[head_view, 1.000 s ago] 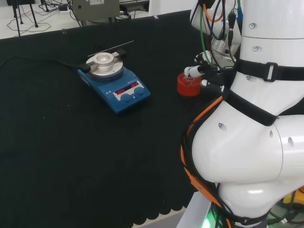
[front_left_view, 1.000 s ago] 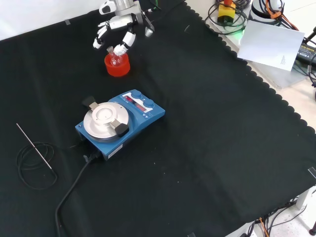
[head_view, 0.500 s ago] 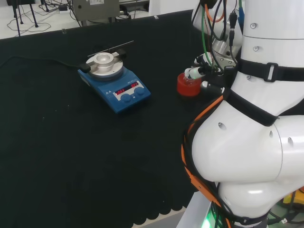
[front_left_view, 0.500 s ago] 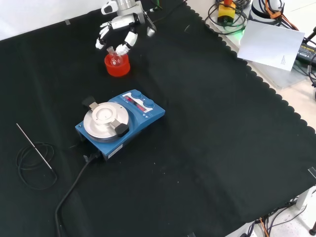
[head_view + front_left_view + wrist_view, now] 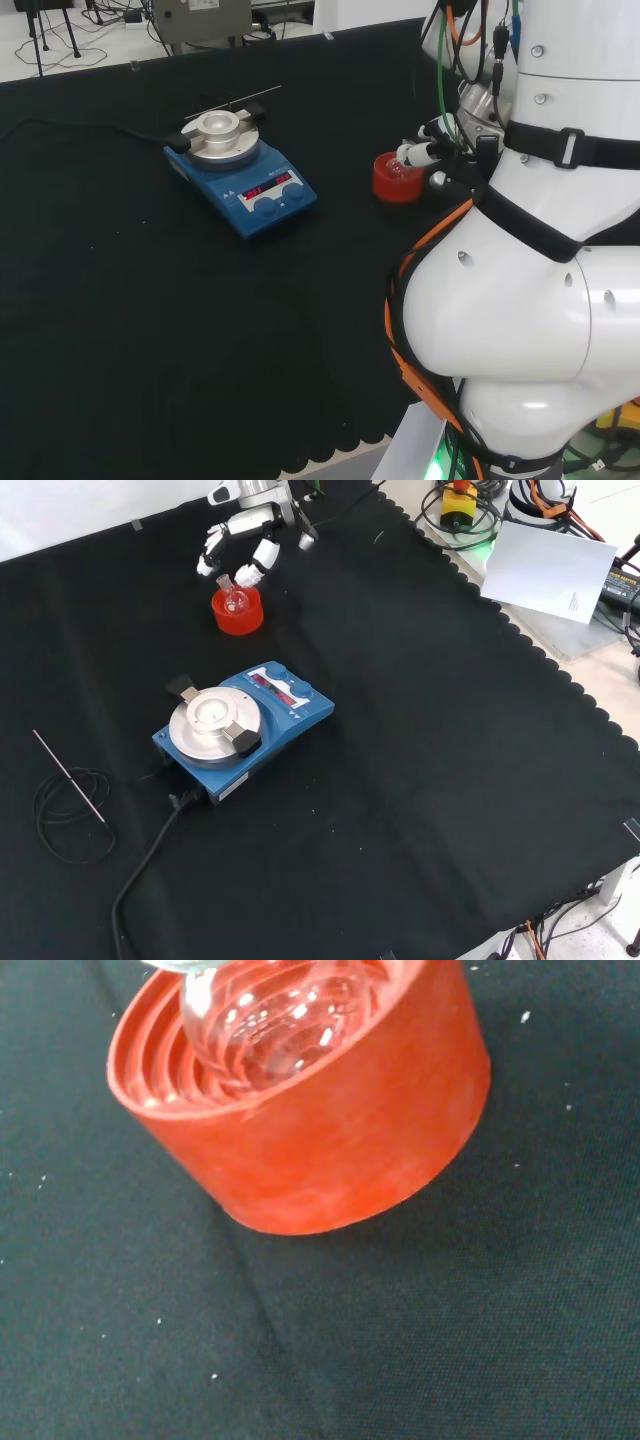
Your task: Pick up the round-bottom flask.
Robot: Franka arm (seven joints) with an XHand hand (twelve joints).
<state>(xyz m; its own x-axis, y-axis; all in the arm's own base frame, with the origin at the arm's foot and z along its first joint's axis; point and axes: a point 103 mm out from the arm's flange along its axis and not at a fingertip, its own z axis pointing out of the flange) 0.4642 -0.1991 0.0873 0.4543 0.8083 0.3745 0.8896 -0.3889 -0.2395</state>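
Note:
A clear round-bottom flask (image 5: 232, 599) sits bulb-down in a red ribbed ring stand (image 5: 239, 616) at the far side of the black cloth in the front view. The hand (image 5: 247, 525) hovers just above and behind it, open, with fingers (image 5: 210, 556) spread and hanging down; one fingertip (image 5: 250, 575) is close beside the flask's neck. In the head view the hand (image 5: 432, 154) is at the right edge of the stand (image 5: 396, 182), partly hidden by the arm. In the wrist view the flask's bulb (image 5: 270, 1015) rests inside the stand (image 5: 330, 1150).
A blue hotplate stirrer (image 5: 244, 723) with a silver top stands nearer the camera in the front view, also seen in the head view (image 5: 240, 165). A thin rod and coiled cable (image 5: 68, 795) lie at the left. Paper (image 5: 551, 568) lies off the cloth's right edge.
The hand has drifted slightly to the right and farther off in the front view. The flask stays in its stand.

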